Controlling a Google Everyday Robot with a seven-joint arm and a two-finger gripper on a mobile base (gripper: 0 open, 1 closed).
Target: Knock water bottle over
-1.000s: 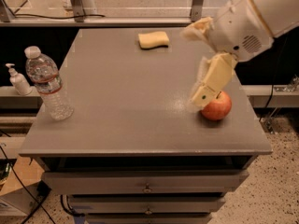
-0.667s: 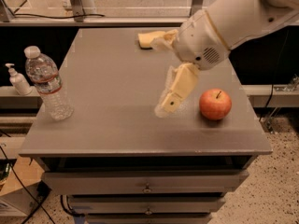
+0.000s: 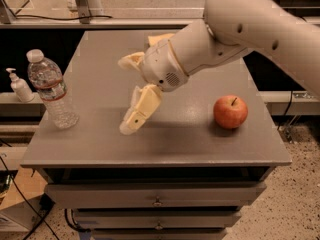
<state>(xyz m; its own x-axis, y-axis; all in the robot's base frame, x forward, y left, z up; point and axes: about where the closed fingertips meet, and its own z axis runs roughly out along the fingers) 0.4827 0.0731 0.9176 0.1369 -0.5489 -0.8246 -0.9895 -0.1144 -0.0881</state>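
Note:
The water bottle [image 3: 50, 90] stands upright near the table's left edge; it is clear ribbed plastic with a white cap and a thin red-and-white label band. My gripper [image 3: 124, 95] hangs over the middle of the grey table [image 3: 165, 146], to the right of the bottle and apart from it. Its cream fingers are spread open and hold nothing. One fingertip [image 3: 128, 127] points down at the tabletop. The white arm reaches in from the upper right.
A red apple [image 3: 230, 112] sits on the table at the right. A yellow sponge [image 3: 158, 37] lies at the back, mostly hidden by the arm. A small white pump dispenser [image 3: 19, 86] stands on a lower ledge left of the table. Drawers are below the tabletop.
My arm has swung left across the table, from beside the apple to the middle, closer to the bottle. The bottle and the apple have not moved.

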